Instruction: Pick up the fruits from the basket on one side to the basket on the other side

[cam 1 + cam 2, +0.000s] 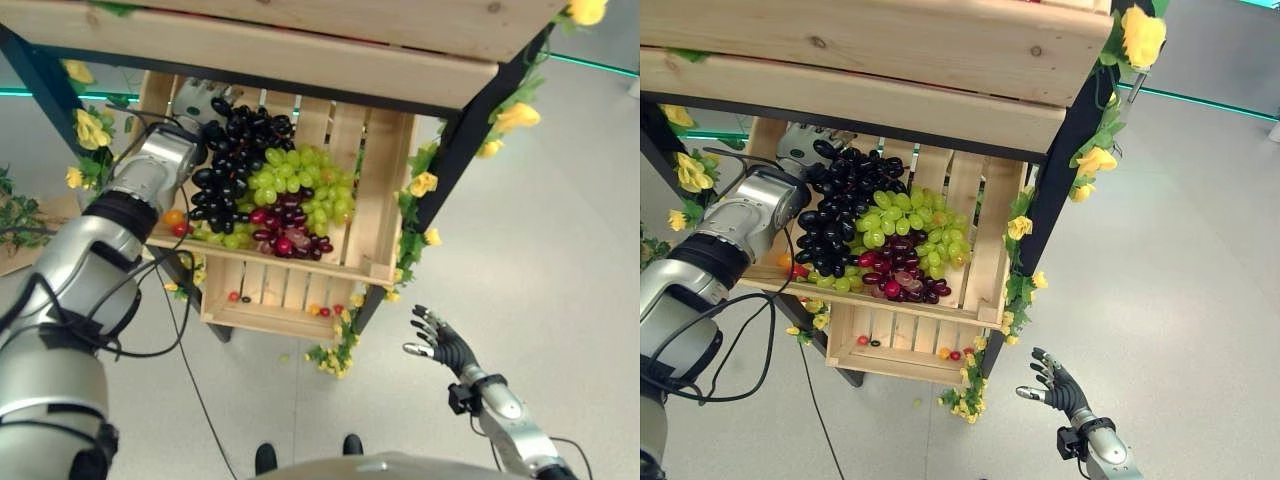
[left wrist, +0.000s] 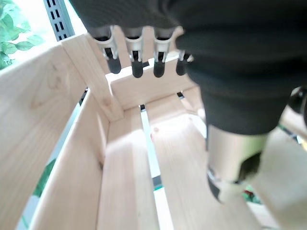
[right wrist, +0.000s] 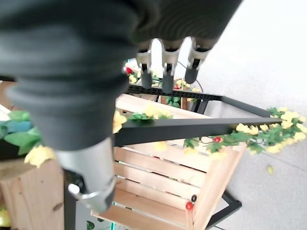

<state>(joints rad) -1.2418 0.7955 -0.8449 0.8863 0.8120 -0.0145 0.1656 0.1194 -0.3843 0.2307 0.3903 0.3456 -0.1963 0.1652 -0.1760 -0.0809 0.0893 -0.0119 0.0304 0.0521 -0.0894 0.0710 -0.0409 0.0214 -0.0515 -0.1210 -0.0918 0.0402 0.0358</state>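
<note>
Shelf board above grape-filled crate

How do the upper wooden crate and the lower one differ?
The upper crate holds heaped grape bunches, dark, green and red; the lower crate holds a few small loose fruits. The left robot hand reaches into the upper crate, not the lower. Both are slatted pale wood.

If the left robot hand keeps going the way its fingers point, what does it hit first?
Probably the crate's end wall: the left robot hand has straight fingers aimed at that board over bare slats. Depth is hard to judge.
</note>
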